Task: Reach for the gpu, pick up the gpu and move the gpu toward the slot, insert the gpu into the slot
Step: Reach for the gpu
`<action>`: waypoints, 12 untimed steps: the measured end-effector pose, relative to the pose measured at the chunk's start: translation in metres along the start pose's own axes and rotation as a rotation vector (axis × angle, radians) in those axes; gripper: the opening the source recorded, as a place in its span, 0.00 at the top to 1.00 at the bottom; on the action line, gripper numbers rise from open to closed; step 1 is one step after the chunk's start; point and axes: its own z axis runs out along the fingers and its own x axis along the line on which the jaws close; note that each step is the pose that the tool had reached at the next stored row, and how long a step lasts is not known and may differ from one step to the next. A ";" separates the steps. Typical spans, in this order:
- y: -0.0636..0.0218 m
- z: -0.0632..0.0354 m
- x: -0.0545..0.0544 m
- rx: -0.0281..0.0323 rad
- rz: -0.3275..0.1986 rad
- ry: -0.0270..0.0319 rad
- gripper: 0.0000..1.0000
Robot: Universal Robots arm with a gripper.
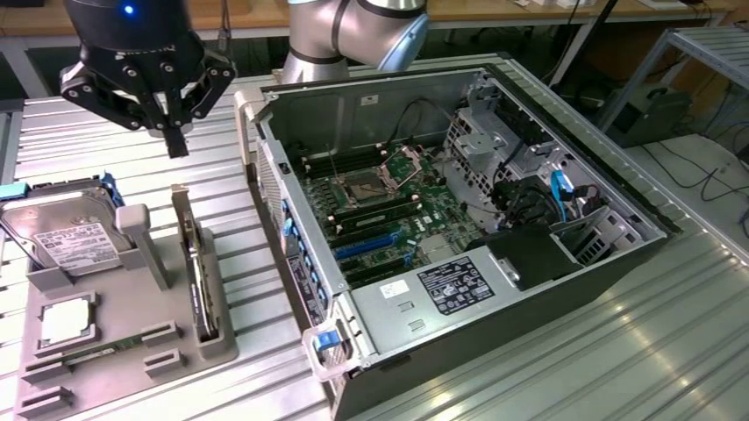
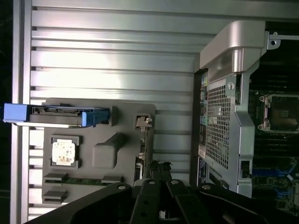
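1. The tool (image 1: 175, 142) is hanging in the air above the tabletop (image 1: 585, 351). Its two fingers are pressing together into one thin point. It is holding nothing.
2. The gpu (image 1: 199, 281) is standing on its thin edge in a gray holder (image 1: 129, 360). The holder is sitting at the exterior view's left, beside the open computer case (image 1: 609, 263). I think the card is standing up like this so that fingers can come down on both of its flat sides.
3. The tool is pointing down, near the far end of the gpu but well above it and not touching it. In the wrist view the tool (image 2: 160, 175) is sitting almost over the thin line of the gpu (image 2: 142, 154). That looks like lining up for a grab.
4. A hard drive (image 1: 65, 237) with a white label is leaning in the same holder. A square chip (image 1: 65, 320) and a small memory stick (image 1: 105, 353) are lying there too. Each is sitting in its own spot, apart from the gpu, so the tool can reach one without bumping the others.
5. The case is lying open on its side, so the board inside is facing up. The blue slot (image 1: 368, 250) is showing there with no card in it.
6. So the job is only beginning: the gpu is not yet picked up.
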 end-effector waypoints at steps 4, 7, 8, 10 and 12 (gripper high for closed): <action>0.0002 -0.0002 0.006 0.0000 -0.002 0.0002 0.89; 0.0004 -0.0003 0.010 0.0000 -0.003 0.0002 0.89; 0.0004 -0.0003 0.012 -0.0001 -0.003 0.0002 0.89; 0.0005 -0.0004 0.014 0.0000 -0.003 0.0003 0.89; 0.0006 -0.0004 0.017 -0.0001 -0.004 0.0003 0.89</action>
